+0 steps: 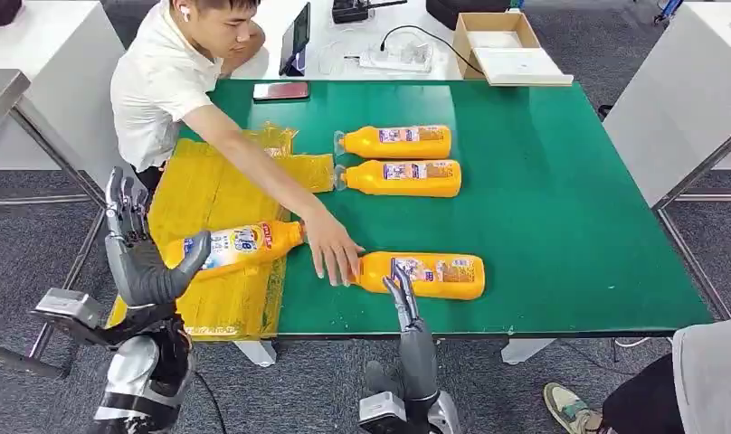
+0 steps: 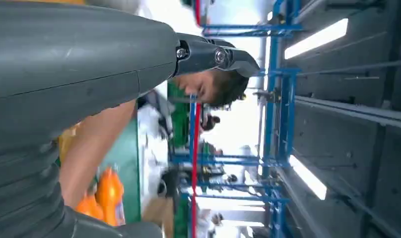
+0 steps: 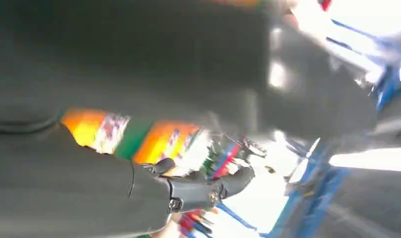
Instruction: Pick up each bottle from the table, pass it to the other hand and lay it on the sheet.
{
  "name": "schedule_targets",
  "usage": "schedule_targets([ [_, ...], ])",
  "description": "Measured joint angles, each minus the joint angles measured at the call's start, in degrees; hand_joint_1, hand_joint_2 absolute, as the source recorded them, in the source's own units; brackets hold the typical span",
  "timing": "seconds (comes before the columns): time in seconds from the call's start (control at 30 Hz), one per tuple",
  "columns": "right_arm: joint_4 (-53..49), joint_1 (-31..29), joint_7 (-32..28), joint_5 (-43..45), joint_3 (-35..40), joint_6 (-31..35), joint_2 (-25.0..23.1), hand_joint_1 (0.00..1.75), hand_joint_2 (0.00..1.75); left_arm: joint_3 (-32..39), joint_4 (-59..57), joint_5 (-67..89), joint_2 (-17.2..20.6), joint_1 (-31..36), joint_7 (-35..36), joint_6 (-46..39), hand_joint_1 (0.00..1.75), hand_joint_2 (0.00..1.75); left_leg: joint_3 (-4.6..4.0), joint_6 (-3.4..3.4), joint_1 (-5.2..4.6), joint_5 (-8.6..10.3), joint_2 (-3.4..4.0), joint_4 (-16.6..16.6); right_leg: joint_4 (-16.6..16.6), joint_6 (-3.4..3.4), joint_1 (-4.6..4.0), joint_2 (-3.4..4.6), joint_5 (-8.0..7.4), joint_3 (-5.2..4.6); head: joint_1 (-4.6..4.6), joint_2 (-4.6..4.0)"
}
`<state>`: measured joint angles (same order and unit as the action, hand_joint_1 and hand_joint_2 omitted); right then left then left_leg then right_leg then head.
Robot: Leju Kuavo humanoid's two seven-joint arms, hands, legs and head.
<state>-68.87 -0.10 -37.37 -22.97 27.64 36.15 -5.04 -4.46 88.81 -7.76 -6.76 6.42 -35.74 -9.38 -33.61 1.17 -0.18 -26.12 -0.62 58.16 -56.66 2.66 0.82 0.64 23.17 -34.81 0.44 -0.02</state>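
Several orange bottles with printed labels lie on the green table (image 1: 561,208). One bottle (image 1: 240,244) lies on the yellow sheet (image 1: 208,190) at the table's left. My left hand (image 1: 143,258) is beside that bottle's base, fingers spread upward, thumb reaching toward it, gripping nothing. The nearest bottle (image 1: 430,275) lies at the front edge, with a person's hand (image 1: 333,256) on its cap end. My right hand (image 1: 403,297) stands just in front of it, fingers straight and empty. Two more bottles (image 1: 398,142) (image 1: 405,178) lie farther back. Blurred orange bottles (image 3: 92,128) lie past my right hand (image 3: 198,191).
A person in a white shirt (image 1: 158,81) leans over the table's far left corner, arm stretched across the sheet. A phone (image 1: 280,90), a tablet (image 1: 297,41), a power strip (image 1: 396,59) and a cardboard box (image 1: 499,41) lie at the back. Someone's shoe (image 1: 570,407) is at the front right.
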Motion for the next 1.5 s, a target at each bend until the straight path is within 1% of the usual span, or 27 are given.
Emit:
schedule_targets([
  [0.1,3.7,-2.8,3.9,-16.1,-7.6,0.2,3.0,0.00,1.75,-2.8,3.0,-0.7,-1.0,-4.4,-0.7,-1.6,0.00,1.75,-0.01,0.09,-0.16,-0.05,0.00,0.0,0.0,0.03,0.15,0.00,-0.01,0.00,0.00,0.00],
  [0.13,4.9,-3.7,5.7,-19.7,-10.0,0.2,4.1,0.00,1.75,-3.7,3.7,-0.5,-1.2,-5.9,-1.0,-2.5,0.00,1.75,-0.01,0.09,-0.17,-0.05,-0.02,0.0,0.0,0.03,0.17,-0.01,-0.01,0.01,0.00,0.00],
  [0.2,7.5,-5.5,10.1,-24.6,-13.8,0.1,6.1,0.00,1.75,-5.5,5.1,0.7,-1.4,-8.4,-1.9,-4.5,0.00,1.75,-0.04,0.11,-0.18,-0.06,-0.03,0.0,0.0,0.04,0.17,-0.01,-0.01,0.00,0.04,0.00],
  [0.3,11.4,-7.7,15.6,-30.0,-16.7,-0.2,8.4,0.00,1.75,-7.8,6.9,2.9,-1.4,-11.0,-2.0,-6.4,0.00,1.75,-0.04,0.16,-0.18,-0.09,-0.01,0.0,0.0,0.04,0.16,-0.01,-0.01,-0.02,0.04,0.00],
  [0.6,19.1,-12.1,22.7,-36.6,-17.7,0.0,10.9,0.00,1.75,-11.8,8.2,4.0,-1.4,-12.5,-1.9,-7.2,0.00,1.75,-0.04,0.14,-0.08,-0.08,0.01,0.0,0.0,0.04,0.06,-0.01,-0.01,-0.03,0.00,0.00],
  [0.83,23.1,-15.0,27.0,-39.9,-17.7,-0.4,11.7,0.00,1.75,-12.8,8.2,4.2,-1.5,-12.7,-1.4,-7.2,0.00,1.75,-0.05,0.15,-0.10,-0.07,0.00,0.0,0.0,0.04,0.09,-0.01,-0.01,-0.02,0.00,0.00],
  [1.13,31.5,-22.0,29.2,-42.2,-16.8,-3.7,10.4,0.00,1.75,-13.6,8.0,2.3,-1.7,-11.6,0.0,-5.0,0.00,1.75,0.03,0.15,-0.10,-0.06,0.05,0.0,0.0,0.04,0.08,0.00,-0.03,0.01,0.00,0.00],
  [1.43,35.7,-25.0,29.5,-42.2,-16.5,-4.3,9.3,0.00,1.75,-13.9,7.6,2.3,-1.7,-11.1,0.1,-4.8,0.00,1.75,0.06,0.15,-0.09,-0.06,0.05,0.0,0.0,0.04,0.07,0.00,-0.03,0.05,0.00,0.00],
  [1.47,36.1,-25.3,29.5,-42.2,-16.5,-4.8,9.3,1.71,1.75,-14.0,7.6,2.1,-1.7,-11.1,0.2,-4.5,0.00,1.75,0.06,0.15,-0.09,-0.06,0.05,0.0,0.0,0.04,0.08,0.00,-0.03,0.05,0.00,0.00],
  [1.5,36.5,-25.6,29.7,-42.0,-16.3,-5.5,9.2,1.75,1.75,-14.1,7.6,1.6,-1.7,-11.0,0.5,-4.3,0.00,1.75,0.06,0.15,-0.10,-0.06,0.06,0.0,0.0,0.04,0.08,0.00,-0.03,0.05,0.00,0.00],
])
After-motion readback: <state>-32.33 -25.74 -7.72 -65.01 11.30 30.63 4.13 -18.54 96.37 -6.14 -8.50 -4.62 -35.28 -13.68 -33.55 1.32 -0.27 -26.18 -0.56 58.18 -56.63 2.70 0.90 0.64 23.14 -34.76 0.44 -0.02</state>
